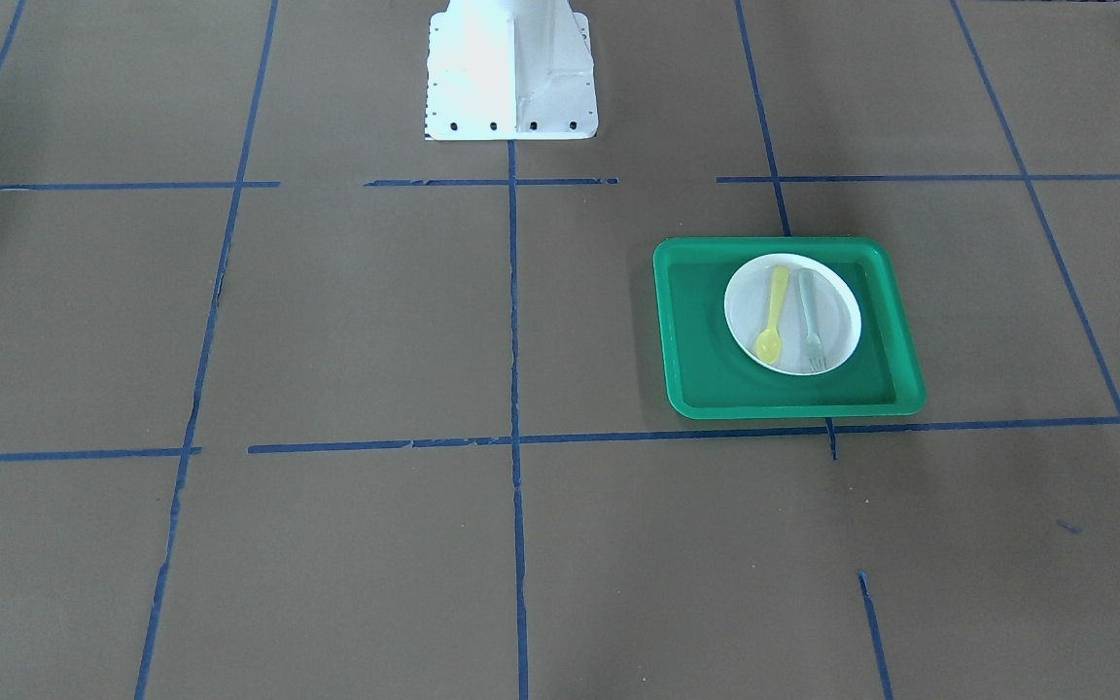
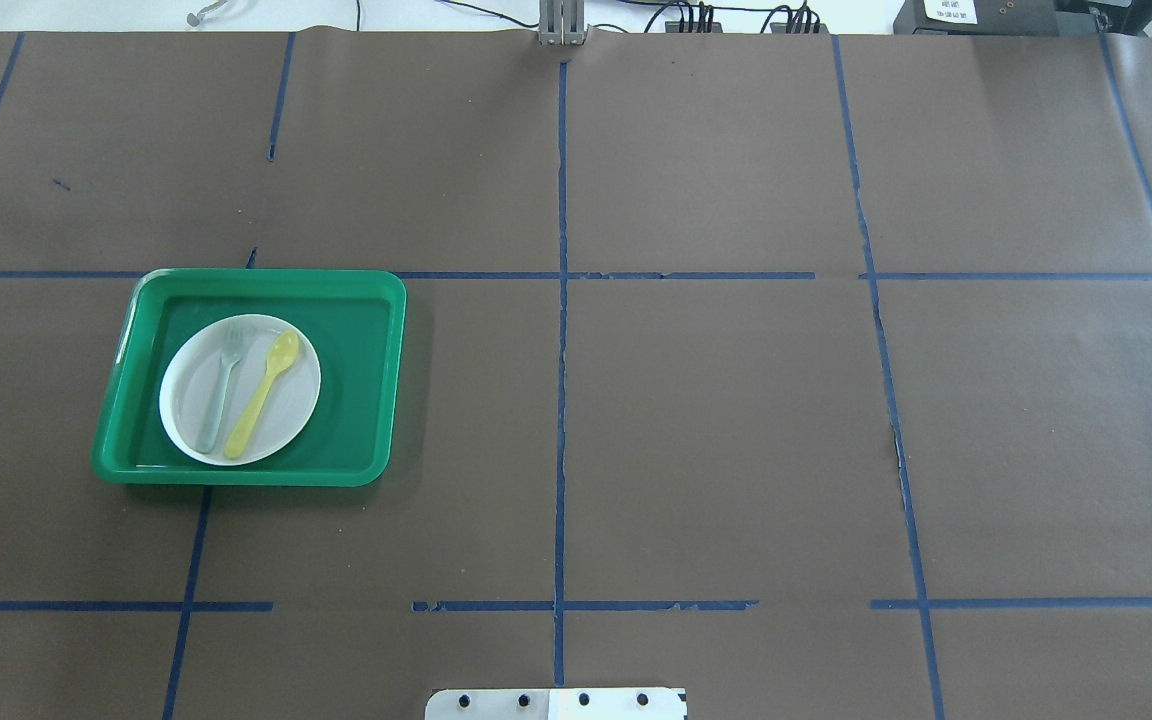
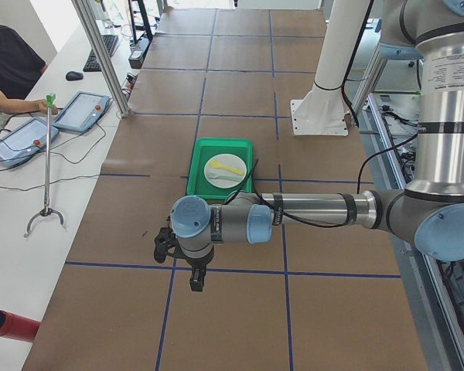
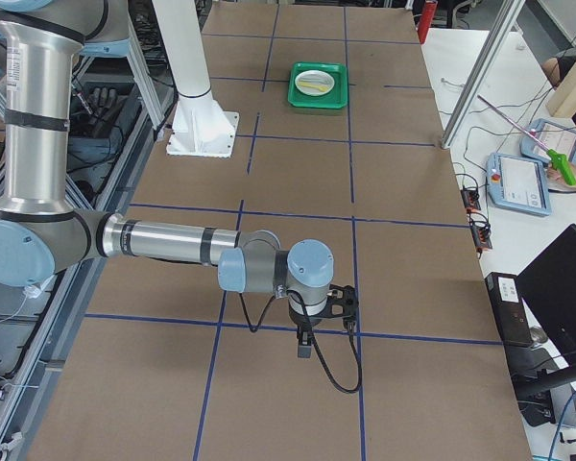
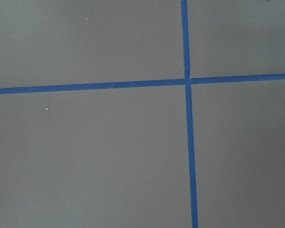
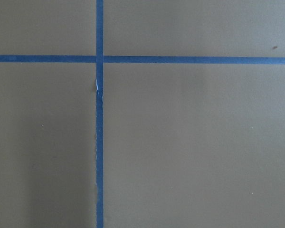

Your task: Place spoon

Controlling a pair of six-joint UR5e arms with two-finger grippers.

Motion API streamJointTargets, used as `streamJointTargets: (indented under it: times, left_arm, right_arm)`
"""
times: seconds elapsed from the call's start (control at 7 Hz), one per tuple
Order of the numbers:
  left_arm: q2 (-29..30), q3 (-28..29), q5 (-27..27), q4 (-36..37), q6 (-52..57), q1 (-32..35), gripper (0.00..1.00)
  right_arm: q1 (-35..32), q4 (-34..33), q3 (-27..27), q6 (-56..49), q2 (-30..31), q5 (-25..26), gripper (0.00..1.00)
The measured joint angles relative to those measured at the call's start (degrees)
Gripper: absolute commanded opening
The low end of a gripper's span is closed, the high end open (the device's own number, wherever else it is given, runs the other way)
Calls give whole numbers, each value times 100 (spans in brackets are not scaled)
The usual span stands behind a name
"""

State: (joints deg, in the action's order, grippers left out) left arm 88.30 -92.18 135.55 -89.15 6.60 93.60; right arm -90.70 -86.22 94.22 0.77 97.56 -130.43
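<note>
the yellow spoon (image 2: 262,394) lies flat on the white plate (image 2: 300,388), which sits inside the green tray (image 2: 361,380) on the robot's left half of the brown papered table (image 2: 716,420). the spoon rests just beside the grey-green fork (image 2: 219,390), the two nearly parallel and not quite touching, bowl and tines pointing away from the robot. nothing grips the spoon. judged from how things lie, the placing looks finished if the plate is the target, and little seems left beyond keeping the arms clear.

the overhead and front-facing cameras give the clearest look at tray, plate and cutlery, yet neither shows an arm, only the white mount plate at the table's edge. the two side cameras supply what those miss. the left gripper (image 3: 196,273) hangs over a tape crossing near the table's left end, well apart from the tray. the right gripper (image 4: 305,342) hangs over another crossing at the opposite end, far from the tray. from these side angles i cannot tell whether either gripper's jaws stand apart or closed, though no object is seen at either one. the wrist cameras show only bare paper and blue tape lines (image 5: 188,142), with no fingers and no spoon in frame.
</note>
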Motion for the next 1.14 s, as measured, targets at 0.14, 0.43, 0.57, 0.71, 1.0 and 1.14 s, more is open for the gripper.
streamJointTargets:
  times: [0.14, 0.43, 0.57, 0.71, 1.0, 1.14]
  left_arm:
    - [16, -181, -11, 6, -114, -11, 100]
    - [20, -826, -28, 5, -855, -408, 100]
    - [20, -1104, -25, -87, -1397, -743, 100]
    - [22, -1302, -17, -368, -2015, -1114, 100]
    - [80, -1548, -45, -1127, -3513, -1916, 100]
    - [249, -1620, -169, -1328, -4197, -2364, 100]
  right_arm:
    - [0, 0, 0, -2, 0, 0, 100]
    - [0, -1, 0, 1, 0, 0, 100]
    - [0, 0, 0, 1, 0, 0, 100]
    - [0, 0, 0, 2, 0, 0, 100]
    - [0, 0, 0, 1, 0, 0, 100]
    - [0, 0, 0, 2, 0, 0, 100]
